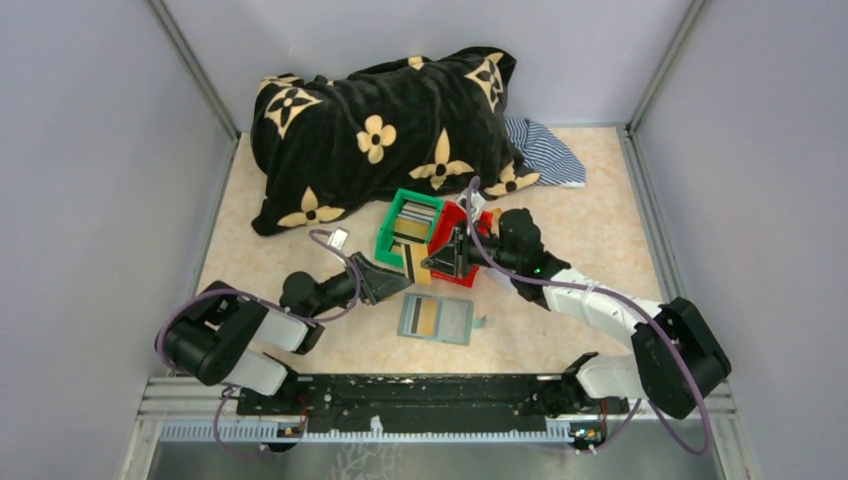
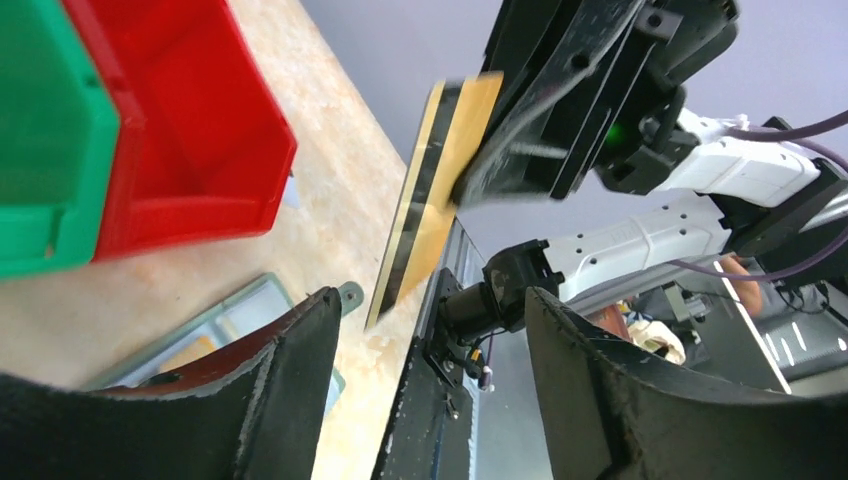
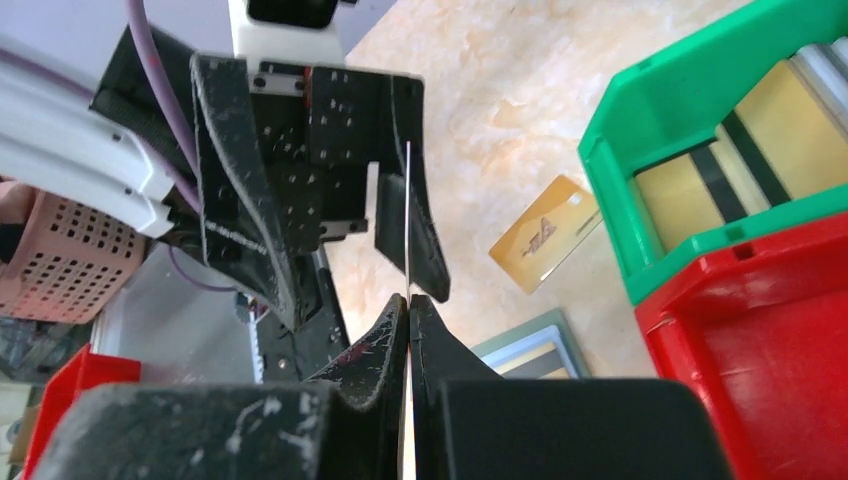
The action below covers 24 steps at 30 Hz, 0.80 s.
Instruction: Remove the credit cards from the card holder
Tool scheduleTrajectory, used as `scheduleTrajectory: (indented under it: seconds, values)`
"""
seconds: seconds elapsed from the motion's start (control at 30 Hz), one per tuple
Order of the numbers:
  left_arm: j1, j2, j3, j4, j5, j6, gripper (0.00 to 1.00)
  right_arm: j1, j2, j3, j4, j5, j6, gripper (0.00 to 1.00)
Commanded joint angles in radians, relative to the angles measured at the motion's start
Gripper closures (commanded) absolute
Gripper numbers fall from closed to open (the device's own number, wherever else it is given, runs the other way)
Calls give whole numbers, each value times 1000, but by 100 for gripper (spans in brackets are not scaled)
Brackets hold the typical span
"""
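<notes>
1. While the right arm's fingers [image 3: 410,305] are pressed together on its near end, a thin gold plastic credit card with a black stripe [image 2: 440,190] is held on edge above the table, between the two arms.
2. The left arm's fingers [image 1: 392,277] are spread wide and face that card. Its free end lies just beside one of them, and I cannot tell whether they touch.
3. The flat, soft grey-green folding card holder [image 1: 437,318] lies open on the table, just nearer the arm bases than the held card. A gold shape shows through one see-through pocket.
4. A second gold card [image 3: 545,245] lies flat on the table between the card holder and the bins.
5. The green rectangular plastic bin [image 3: 700,110] holds several gold striped cards [image 3: 700,175]. The red plastic bin [image 2: 190,130] stands touching its side.
6. Beyond the bins, a black plush blanket with tan flower shapes [image 1: 380,130] is heaped on the beige marbled table [image 1: 590,230], with a blue-and-white striped cloth [image 1: 545,150] at its right edge.
</notes>
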Motion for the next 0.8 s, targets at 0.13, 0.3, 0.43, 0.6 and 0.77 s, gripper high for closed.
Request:
scheduleTrajectory:
  seconds: [0.13,0.3,0.43,0.6,0.77]
  values:
    - [48,-226,-140,-16,-93,134,24,-66,146,332,-394,55,-286,100]
    - [49,-539,-136,-395,-117,278,24,-66,373,734,-815,111,-572,100]
    - [49,-751,-92,-737,-166,370,25,-66,573,1021,-1084,157,-722,100]
    - [53,-803,-38,-894,-159,422,24,-65,761,1249,-1284,224,-835,100]
    - [55,-808,-38,-903,-171,429,24,-46,821,1302,-1338,246,-876,100]
